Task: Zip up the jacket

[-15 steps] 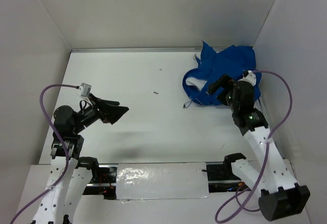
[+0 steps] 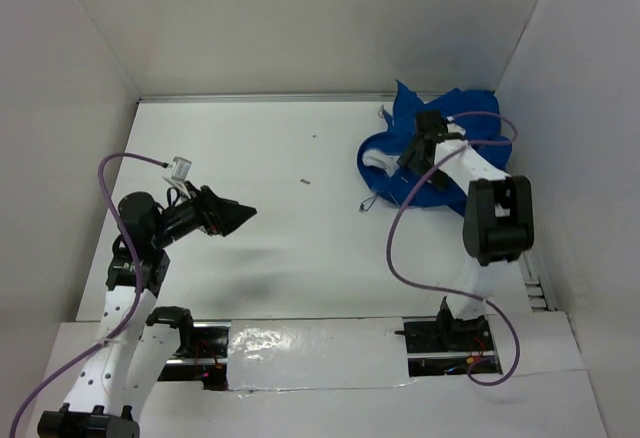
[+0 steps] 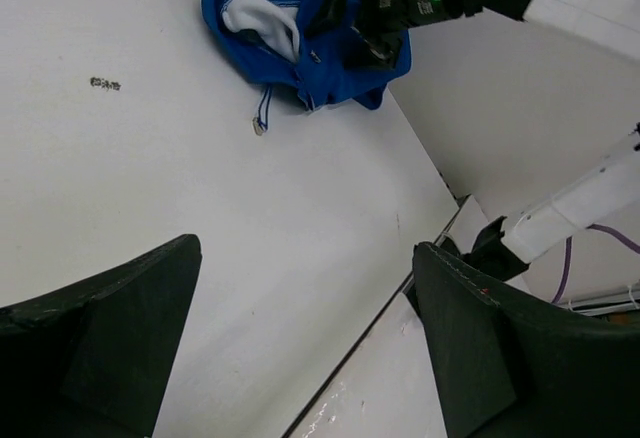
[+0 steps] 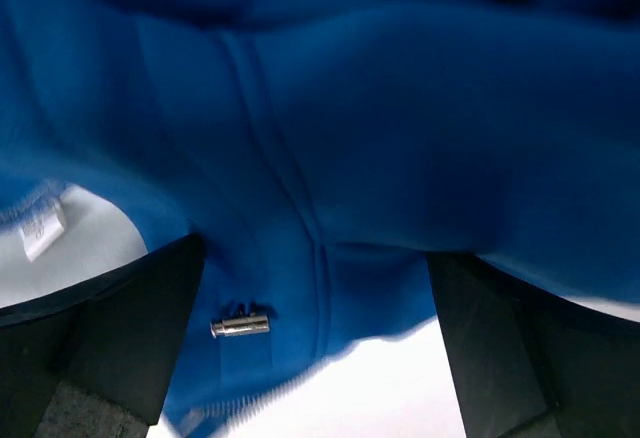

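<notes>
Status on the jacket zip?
Left claw open, away from jacket. Right claw open over jacket, gripping nothing. Jacket bunched up, far right.

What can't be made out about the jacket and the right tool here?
- The zipper ends: top view, buried in the folds of the crumpled jacket.
- Whether the right tool touches the fabric: in the top view the right arm covers it, and the right wrist view is blurred.
- Jacket's far side: left wrist view, cut off by the top edge and hidden by the right arm.
- Speck: too small to identify.
</notes>
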Robot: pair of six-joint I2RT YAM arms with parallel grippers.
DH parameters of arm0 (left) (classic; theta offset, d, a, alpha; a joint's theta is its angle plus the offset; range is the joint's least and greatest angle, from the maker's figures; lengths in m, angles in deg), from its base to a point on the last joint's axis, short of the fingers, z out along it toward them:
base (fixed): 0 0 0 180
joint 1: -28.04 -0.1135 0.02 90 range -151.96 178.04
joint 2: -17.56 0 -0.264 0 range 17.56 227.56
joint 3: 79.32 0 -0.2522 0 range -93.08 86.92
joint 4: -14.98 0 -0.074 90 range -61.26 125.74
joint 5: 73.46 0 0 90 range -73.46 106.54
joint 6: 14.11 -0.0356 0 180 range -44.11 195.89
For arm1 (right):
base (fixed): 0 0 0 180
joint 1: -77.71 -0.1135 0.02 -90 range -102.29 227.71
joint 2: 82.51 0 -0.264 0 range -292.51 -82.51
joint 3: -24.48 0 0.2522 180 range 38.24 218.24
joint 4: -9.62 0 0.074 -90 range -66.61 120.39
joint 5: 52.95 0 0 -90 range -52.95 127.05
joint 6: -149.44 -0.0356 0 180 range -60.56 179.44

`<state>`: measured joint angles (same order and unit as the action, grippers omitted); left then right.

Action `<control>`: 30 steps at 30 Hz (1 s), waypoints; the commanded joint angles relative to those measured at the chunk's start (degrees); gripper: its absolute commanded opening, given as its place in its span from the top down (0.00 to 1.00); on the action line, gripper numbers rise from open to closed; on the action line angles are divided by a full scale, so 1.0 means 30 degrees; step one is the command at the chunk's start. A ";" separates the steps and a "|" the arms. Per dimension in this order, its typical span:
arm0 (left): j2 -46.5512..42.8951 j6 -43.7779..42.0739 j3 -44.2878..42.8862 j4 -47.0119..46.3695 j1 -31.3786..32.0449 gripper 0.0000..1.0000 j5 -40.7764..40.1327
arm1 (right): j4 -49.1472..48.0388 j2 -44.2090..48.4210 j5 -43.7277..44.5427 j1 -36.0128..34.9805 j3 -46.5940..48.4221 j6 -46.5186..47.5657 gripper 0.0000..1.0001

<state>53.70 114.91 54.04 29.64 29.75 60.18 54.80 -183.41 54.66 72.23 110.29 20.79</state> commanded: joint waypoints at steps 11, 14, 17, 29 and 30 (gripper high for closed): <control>-0.0153 -0.0909 -0.0464 0.0225 0.0102 0.01 -0.1275 | -0.0336 -0.2112 0.1017 -0.0137 0.3819 0.0549 1.00; -0.0123 -0.0822 -0.0494 0.0546 0.0131 0.01 -0.1361 | -0.1939 0.1216 -0.0554 -0.0604 0.1653 0.1833 1.00; -0.0240 -0.0734 -0.0348 0.0430 0.0160 0.01 -0.1362 | -0.3436 0.3976 -0.2671 -0.1277 -0.0722 0.2833 1.00; -0.1468 0.0087 -0.0406 0.0577 0.0453 0.01 0.0131 | -0.1890 1.5349 -0.3172 -0.8858 0.3779 0.6874 1.00; -0.1587 0.0174 -0.0493 0.0664 0.0424 0.01 0.0364 | -0.1686 1.5353 -0.3811 -0.9361 0.5526 0.7227 1.00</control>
<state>50.75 113.89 54.04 32.68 30.76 58.54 52.16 -141.93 46.42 49.81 114.75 37.03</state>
